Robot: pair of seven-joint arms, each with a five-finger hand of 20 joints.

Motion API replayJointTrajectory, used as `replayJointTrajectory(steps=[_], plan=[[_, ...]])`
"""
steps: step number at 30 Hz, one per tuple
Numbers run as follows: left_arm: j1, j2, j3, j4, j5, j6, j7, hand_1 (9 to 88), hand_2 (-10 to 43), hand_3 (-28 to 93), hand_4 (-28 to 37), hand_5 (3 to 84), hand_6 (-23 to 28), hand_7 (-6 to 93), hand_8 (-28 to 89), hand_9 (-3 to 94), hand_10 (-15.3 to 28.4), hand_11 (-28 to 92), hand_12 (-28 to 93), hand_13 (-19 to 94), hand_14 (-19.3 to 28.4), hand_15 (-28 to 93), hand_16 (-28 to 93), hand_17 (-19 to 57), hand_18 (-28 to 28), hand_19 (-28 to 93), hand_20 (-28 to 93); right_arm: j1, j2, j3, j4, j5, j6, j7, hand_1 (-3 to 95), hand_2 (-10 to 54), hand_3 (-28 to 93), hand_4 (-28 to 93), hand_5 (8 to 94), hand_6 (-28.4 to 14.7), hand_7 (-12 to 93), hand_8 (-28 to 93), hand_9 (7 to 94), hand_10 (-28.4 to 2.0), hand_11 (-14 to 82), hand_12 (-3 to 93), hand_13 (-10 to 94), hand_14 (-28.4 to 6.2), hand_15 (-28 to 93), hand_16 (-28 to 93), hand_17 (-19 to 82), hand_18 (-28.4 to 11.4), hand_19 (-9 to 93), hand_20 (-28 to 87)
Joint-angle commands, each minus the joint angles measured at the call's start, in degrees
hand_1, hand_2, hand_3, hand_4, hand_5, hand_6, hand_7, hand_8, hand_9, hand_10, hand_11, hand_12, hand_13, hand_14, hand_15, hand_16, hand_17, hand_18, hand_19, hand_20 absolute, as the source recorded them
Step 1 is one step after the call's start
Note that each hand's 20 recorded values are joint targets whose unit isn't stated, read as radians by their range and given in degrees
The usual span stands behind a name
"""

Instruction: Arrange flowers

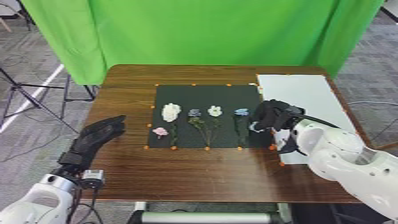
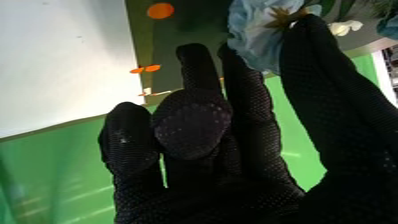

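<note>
The fingers of your left hand point(image 1: 96, 134) were found extended and holding nothing, by the left edge of the bench point(image 1: 195, 175). Next, on the dark mat point(image 1: 182, 92), lay the pink flower point(image 1: 160, 131), the large white flower point(image 1: 171, 112), the purplish-blue flower point(image 1: 195, 113), the small white flower point(image 1: 214, 111) and the small blue flower point(image 1: 241, 112). At the mat's right side, your right hand point(image 1: 275, 113) was narrowed on the pale blue flower point(image 2: 259, 35), its bloom between thumb and fingers; whether it had left the mat could not be told.

The step in hand was judged to be placing that flower in the row. It called for a light pinch, nearer the stem than the petals, a low approach, and a gap kept from the small blue flower, which a wide sweep could have dragged.

Orange markers point(image 1: 208, 148) edged the mat on the brown wood. A white sheet point(image 1: 298, 90) lay to its right, partly beneath your right arm. In the room, a tripod point(image 1: 16, 89) stood left on grey carpet point(image 1: 35, 150); a green curtain point(image 1: 204, 35) hung behind.
</note>
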Motion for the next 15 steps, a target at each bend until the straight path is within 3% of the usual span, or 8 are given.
replayJointTrajectory(steps=[1,15], plan=[[-0.26,0.06,0.07,0.18,0.25,-0.58,-0.22,28.8,-1.3,61,-18.1,39.8,-1.3,11.6,-8,38.0,13.0,16,11,30,18.4,17,2,1.7,15.3,10,16,0.29,-0.62,0.76,0.34,0.18,1.06,0.3,41.8,-9.5,67,-16,59.8,1.3,18,-9,61.2,-12.4,9.5,20.1,81,-3.2,68,31,49,-18.4,93,57],[-0.12,-0.19,-0.3,0.04,0.15,-0.64,-0.3,29.0,-1.4,61,-17.7,39.8,-1.2,11.3,-7,37.7,13.2,16,11,30,18.4,17,1,1.6,15.3,11,15,1.94,-4.0,-3.8,6.36,-1.17,-1.92,3.23,43.6,-9.5,67,-17,52.7,-0.1,15,-8,55.1,-13.1,7.8,19.9,81,-3.3,67,31,48,-18.3,93,55]])
